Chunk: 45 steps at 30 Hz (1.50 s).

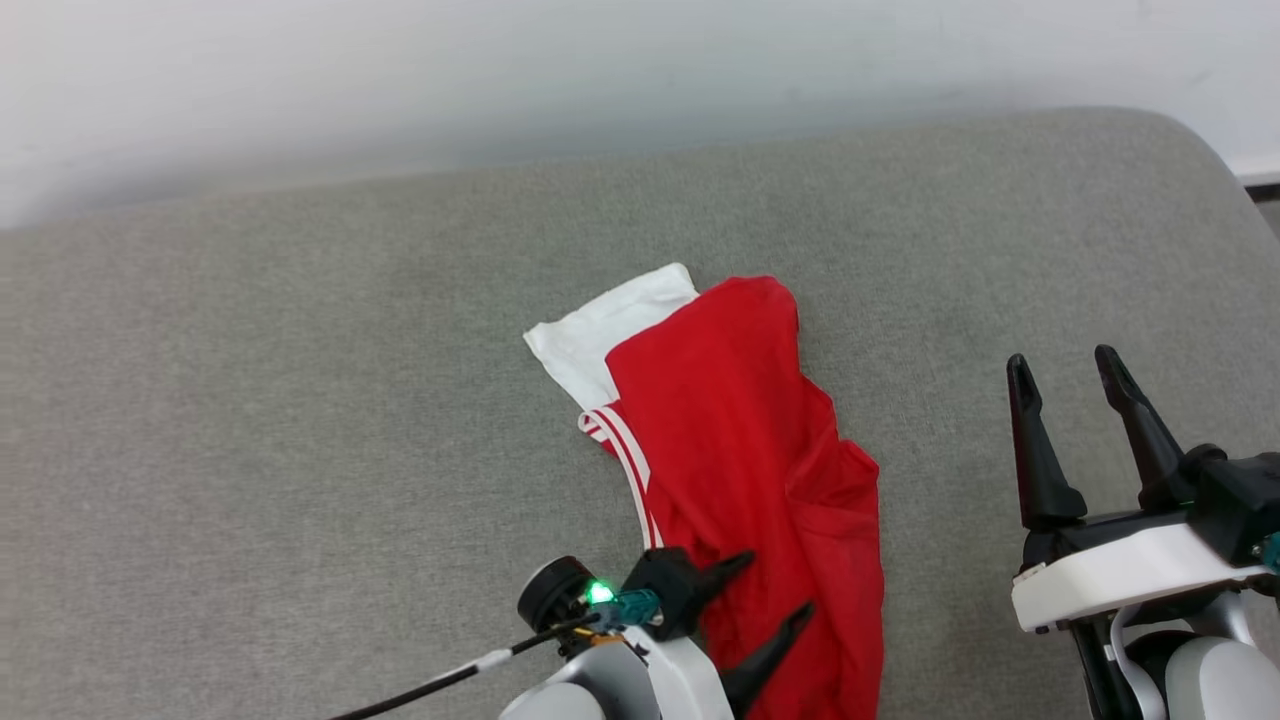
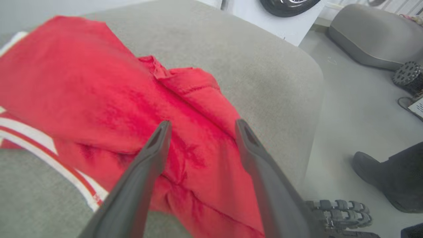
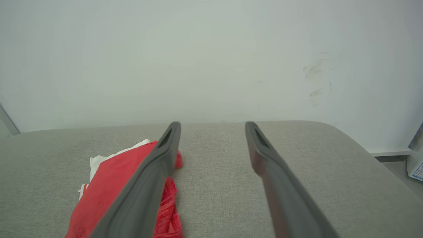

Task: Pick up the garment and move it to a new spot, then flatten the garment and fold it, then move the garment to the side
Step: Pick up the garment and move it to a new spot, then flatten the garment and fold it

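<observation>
Garment (image 1: 740, 450) lower end cut by head view bottom edge; person's shoe (image 2: 373, 172) cropped at left wrist view edge.

Head view: high up, faces forward and down on the grey surface (image 1: 300, 420), mid range, far edge and wall (image 1: 500, 80) at top. Left wrist view: very near, looks along the left gripper (image 2: 202, 122) over the garment (image 2: 99, 96) toward the surface's rounded right end and the floor (image 2: 347, 109). Right wrist view: low, looks along the right gripper (image 3: 213, 123) across the surface to its far edge and the wall. All 3 share the garment; head and right wrist views share the far edge.
</observation>
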Motion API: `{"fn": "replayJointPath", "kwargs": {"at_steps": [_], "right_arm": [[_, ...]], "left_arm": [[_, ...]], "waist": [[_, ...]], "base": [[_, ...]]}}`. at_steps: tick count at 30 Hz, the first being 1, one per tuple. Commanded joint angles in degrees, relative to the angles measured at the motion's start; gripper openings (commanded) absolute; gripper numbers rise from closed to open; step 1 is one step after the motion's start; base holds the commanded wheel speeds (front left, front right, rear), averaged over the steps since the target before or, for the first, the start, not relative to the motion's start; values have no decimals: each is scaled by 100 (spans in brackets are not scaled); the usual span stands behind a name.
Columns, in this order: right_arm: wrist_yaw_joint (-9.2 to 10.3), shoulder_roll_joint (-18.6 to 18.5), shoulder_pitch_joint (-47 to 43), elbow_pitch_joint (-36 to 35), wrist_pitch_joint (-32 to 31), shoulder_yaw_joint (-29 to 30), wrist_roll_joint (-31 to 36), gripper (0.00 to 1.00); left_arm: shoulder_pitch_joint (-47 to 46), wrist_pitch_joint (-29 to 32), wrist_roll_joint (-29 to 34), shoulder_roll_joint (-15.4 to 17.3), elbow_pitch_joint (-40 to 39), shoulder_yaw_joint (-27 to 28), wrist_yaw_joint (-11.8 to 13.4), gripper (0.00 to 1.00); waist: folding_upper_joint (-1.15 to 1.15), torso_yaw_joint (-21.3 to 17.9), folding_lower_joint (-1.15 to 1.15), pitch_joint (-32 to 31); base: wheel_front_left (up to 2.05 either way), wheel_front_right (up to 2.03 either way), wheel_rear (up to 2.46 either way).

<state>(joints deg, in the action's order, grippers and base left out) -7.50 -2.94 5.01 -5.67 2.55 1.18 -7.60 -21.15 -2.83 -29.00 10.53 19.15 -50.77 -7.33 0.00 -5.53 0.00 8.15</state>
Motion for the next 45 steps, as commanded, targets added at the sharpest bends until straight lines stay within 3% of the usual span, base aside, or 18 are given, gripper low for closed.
{"fn": "replayJointPath", "kwargs": {"at_steps": [1,5,8,16,17,26,38,45], "right_arm": [[2,5,-24,21,12,13,25,100],[2,6,-151,39,-33,60,47,100],[2,6,-250,-1,-103,46,68,100],[2,6,-424,-72,-257,30,71,100],[2,6,-527,-103,-320,29,61,100],[2,6,-656,-205,-450,4,127,100],[2,6,-673,-230,-605,-21,-36,100],[2,-110,-767,-47,-1664,-675,-324,100]], "left_arm": [[-39,-184,38,2,-50,74,49,100],[-65,-558,106,-14,-156,232,238,100],[-62,-977,132,59,-352,559,535,100],[250,-1209,48,331,-693,1411,1123,100],[574,-1234,25,567,-872,1886,1443,100],[1419,-1240,37,1092,-1368,2941,1949,100],[1872,-1237,164,1150,-1734,3197,2039,100],[1929,-1236,165,1112,-1766,3241,2029,100]], "waist": [[0,98,0,-182],[0,196,0,-370],[0,303,0,-528],[0,453,0,-728],[0,506,0,-834],[0,507,0,-913],[0,497,0,-895],[0,494,0,-894]], "base": [[0,0,0],[0,0,0],[0,0,0],[0,0,0],[0,0,0],[0,0,0],[0,0,0],[0,0,0]]}}
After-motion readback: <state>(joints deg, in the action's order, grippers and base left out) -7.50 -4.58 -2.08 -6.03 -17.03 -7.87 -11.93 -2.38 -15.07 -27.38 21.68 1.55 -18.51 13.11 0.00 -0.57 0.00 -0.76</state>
